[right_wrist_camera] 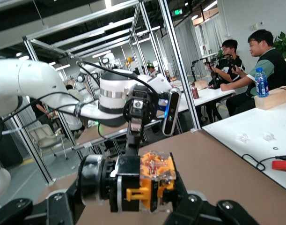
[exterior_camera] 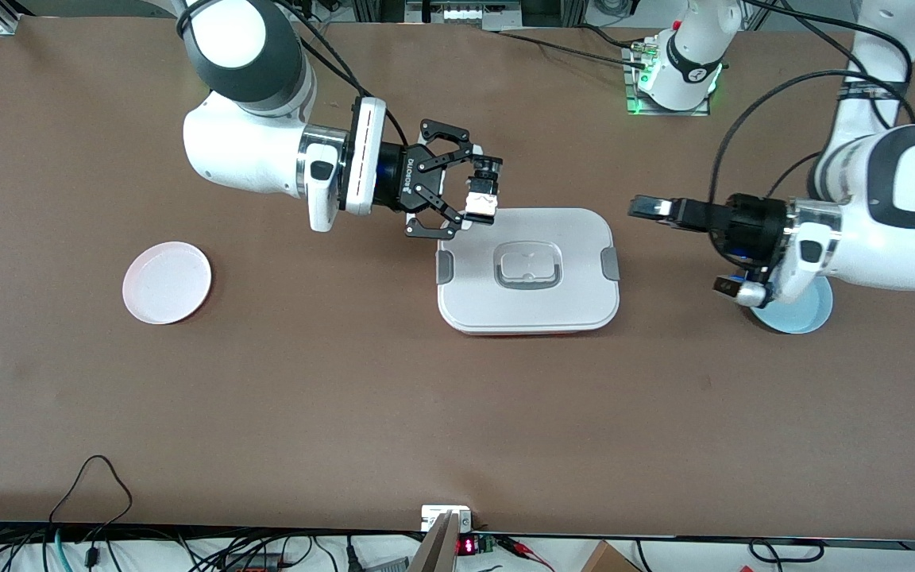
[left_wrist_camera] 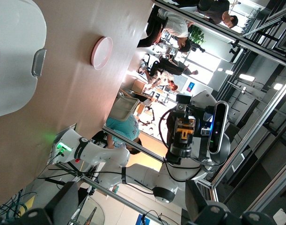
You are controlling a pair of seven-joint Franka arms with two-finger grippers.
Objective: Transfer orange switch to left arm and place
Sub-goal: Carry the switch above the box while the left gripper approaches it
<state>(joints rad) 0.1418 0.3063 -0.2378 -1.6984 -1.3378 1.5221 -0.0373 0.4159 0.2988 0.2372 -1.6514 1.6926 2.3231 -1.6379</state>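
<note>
Handover step: right hand (exterior_camera: 480, 196) grasping orange switch (exterior_camera: 482, 191) above box (exterior_camera: 527, 270) edge; left hand (exterior_camera: 652, 208) released, must approach.

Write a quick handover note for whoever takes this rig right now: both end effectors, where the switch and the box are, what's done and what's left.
Right end effector: shut on the orange switch, held in the air over the box's edge nearest the robot bases.
Left end effector: open, empty, pointing at the switch from the left arm's end of the table.
Box: lid on, mid-table, untouched.
Done: switch picked up and presented.
Left: left arm takes the switch, right lets go, then set it down without touching the box, probably on the blue plate.
</note>
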